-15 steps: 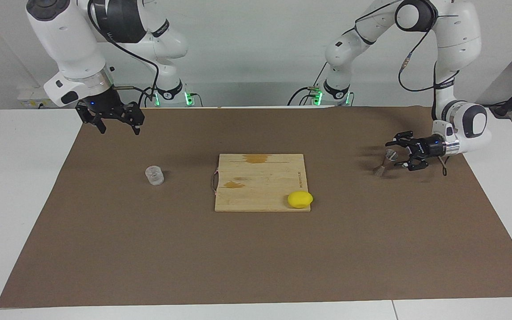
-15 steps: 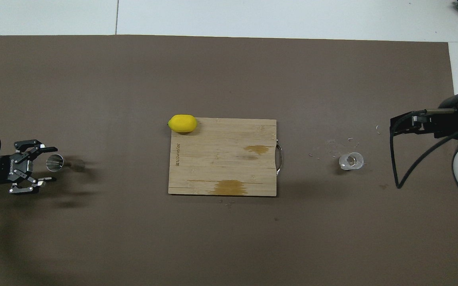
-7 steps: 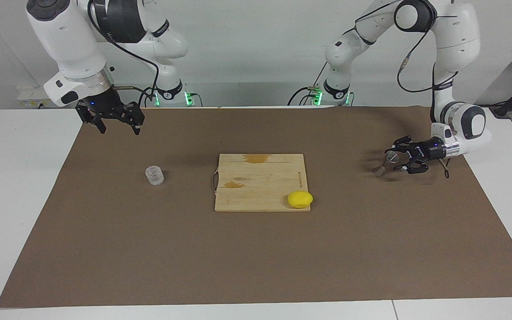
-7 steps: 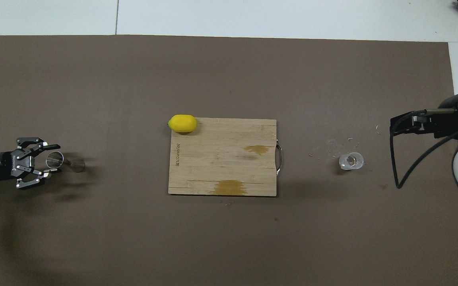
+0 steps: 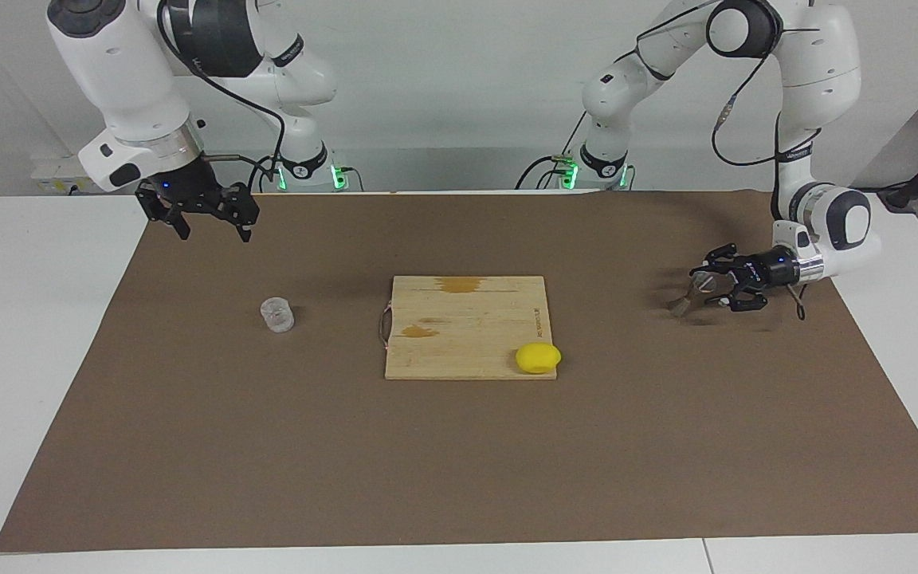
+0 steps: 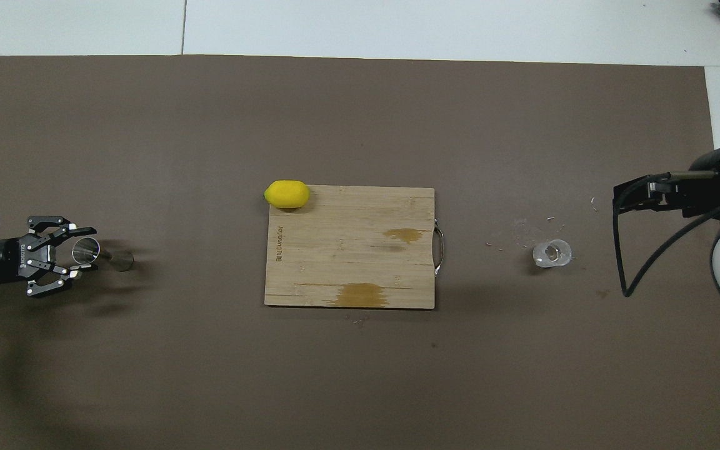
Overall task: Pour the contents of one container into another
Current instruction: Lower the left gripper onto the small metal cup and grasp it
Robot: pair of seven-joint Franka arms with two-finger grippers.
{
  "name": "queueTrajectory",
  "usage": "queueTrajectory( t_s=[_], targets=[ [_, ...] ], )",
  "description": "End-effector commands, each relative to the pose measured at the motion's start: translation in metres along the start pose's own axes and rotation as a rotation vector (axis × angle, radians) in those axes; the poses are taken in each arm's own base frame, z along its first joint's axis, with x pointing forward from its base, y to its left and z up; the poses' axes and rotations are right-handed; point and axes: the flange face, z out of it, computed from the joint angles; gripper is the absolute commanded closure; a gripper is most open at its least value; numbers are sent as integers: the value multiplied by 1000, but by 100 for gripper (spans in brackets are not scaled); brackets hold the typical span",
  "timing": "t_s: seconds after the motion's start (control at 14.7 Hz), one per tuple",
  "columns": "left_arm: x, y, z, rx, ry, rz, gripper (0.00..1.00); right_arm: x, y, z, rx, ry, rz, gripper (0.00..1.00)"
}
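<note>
Jigger (image 5: 688,293) stands at the left arm's end of the surface, left claw (image 5: 715,284) part open around its upper cup. Risk: narrow grip, it could slip. Tumbler (image 5: 277,314) stands untouched toward the right arm's end; right claw (image 5: 209,226) hangs open, waiting. Tumbler's contents unclear.

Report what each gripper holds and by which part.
Left gripper holds nothing yet; its open fingers are around the jigger's upper cup. Right gripper holds nothing.
</note>
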Motion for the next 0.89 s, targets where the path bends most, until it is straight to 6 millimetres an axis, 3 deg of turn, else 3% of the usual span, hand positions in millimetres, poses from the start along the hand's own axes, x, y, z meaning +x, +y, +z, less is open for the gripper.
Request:
queueTrajectory(
  t_s=[0.0,0.61,0.68,0.82],
  targets=[
    [-1,3,-3,10,28,11,31,1,2,-1,-4,-8,-15,0],
    [1,4,-3,4,40,3,33,-2,2,1,-5,-25,-15,0],
    [1,3,-4,6,37,3,37,-4,3,1,-7,-37,-18,0],
    [1,3,-2,4,36,4,53,-4,3,2,-7,-37,-13,0]
  ],
)
